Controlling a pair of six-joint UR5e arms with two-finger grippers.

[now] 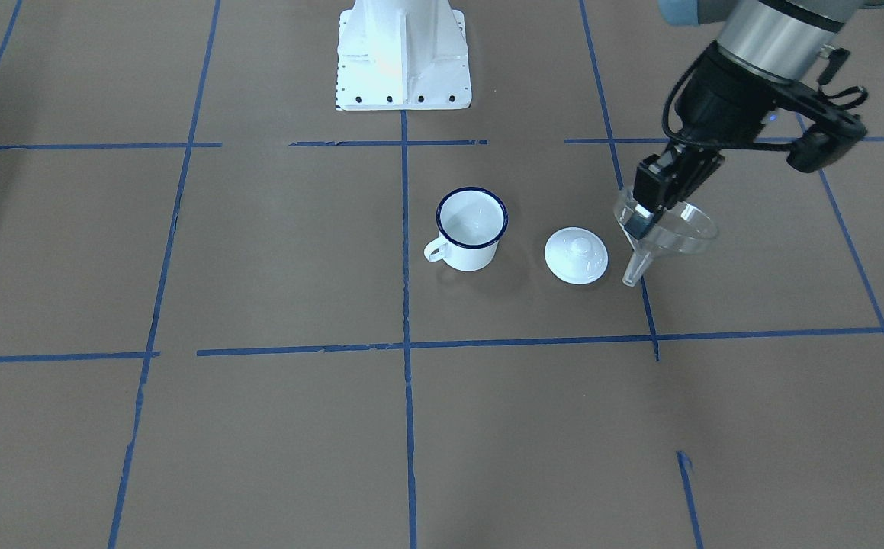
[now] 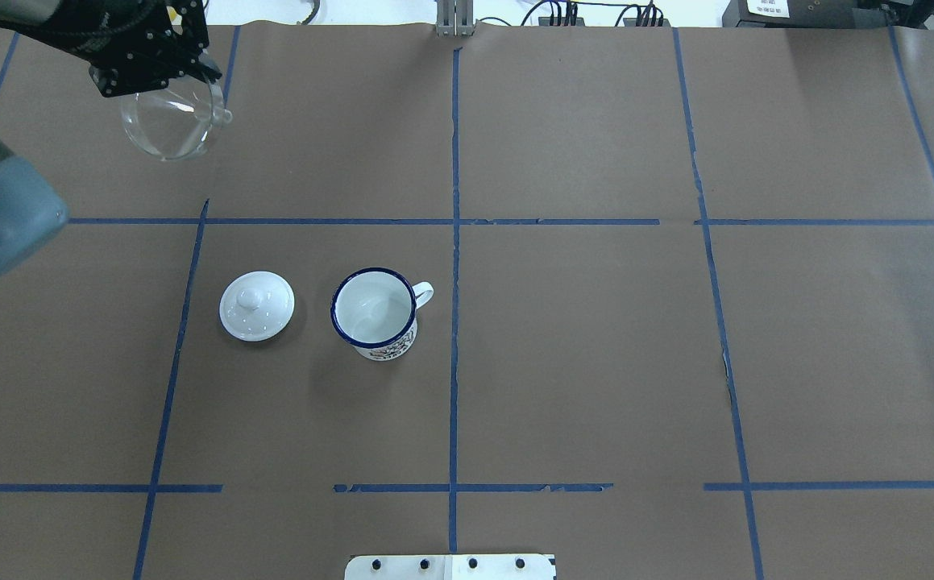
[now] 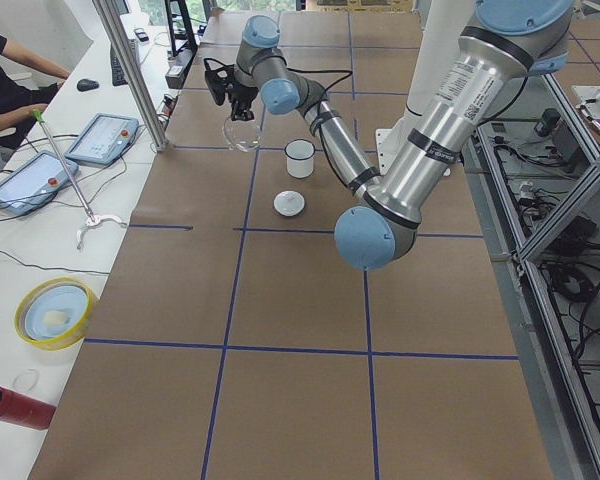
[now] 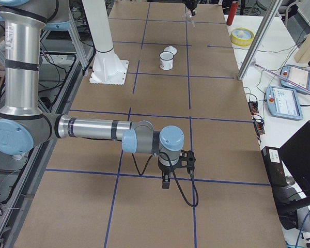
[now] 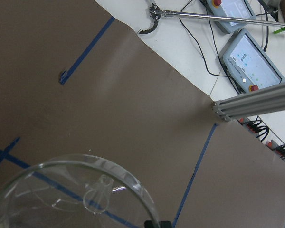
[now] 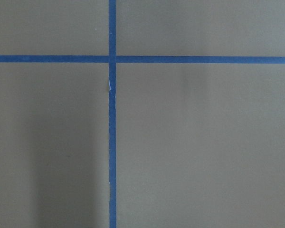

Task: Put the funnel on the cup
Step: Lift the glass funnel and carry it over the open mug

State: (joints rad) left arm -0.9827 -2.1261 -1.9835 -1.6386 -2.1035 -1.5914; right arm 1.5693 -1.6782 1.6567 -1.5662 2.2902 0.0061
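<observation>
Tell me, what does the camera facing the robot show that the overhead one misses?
Only the front-facing view shows the funnel from the side, with its spout pointing down. Only the overhead view shows a painted pattern on the cup, and cables beyond the far edge of the table. Both show the left gripper pinching the funnel's rim, the white lid and the blue tape lines.

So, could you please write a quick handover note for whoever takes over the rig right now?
Left gripper: shut on the rim of the clear funnel, holding it in the air, spout down.
Right gripper: far from the job's things; open.
White enamel mug: upright, empty; white knobbed lid lies beside it, on the funnel's side.
Done: funnel picked up.
Left: carry it over the mug and seat it.
</observation>
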